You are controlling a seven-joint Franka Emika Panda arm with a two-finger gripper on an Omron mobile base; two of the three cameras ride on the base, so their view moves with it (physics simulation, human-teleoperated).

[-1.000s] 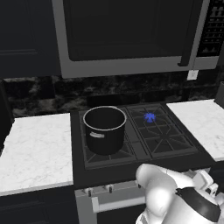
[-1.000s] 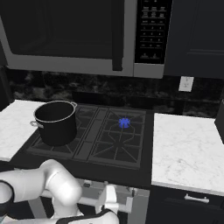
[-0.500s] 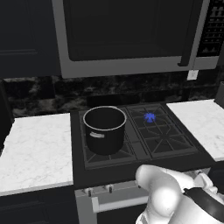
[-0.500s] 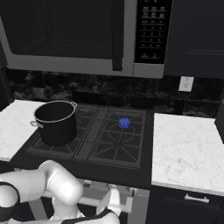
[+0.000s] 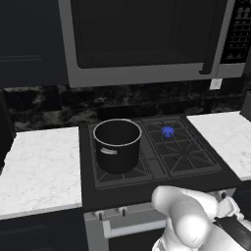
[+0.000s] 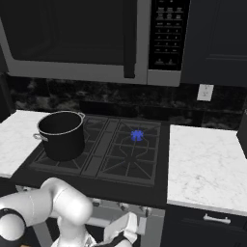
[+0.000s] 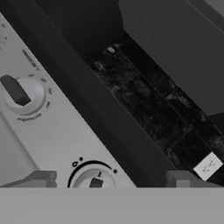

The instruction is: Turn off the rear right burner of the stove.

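Dark kitchen; white marble counters [image 5: 39, 166] flanking black stove [image 5: 162, 171]

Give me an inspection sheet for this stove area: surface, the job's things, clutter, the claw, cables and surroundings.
Surface: white marble counter on both sides of the stove.
Job's things: rear right burner lit, blue flame; hand view shows two knobs on the silver panel, one knob between the fingertips.
Clutter: black pot on the stove's left grates.
Claw: claw open, fingertips either side of that knob, contact not clear.
Cables: nothing seen.
Surroundings: microwave above, dark backsplash, wall outlet.
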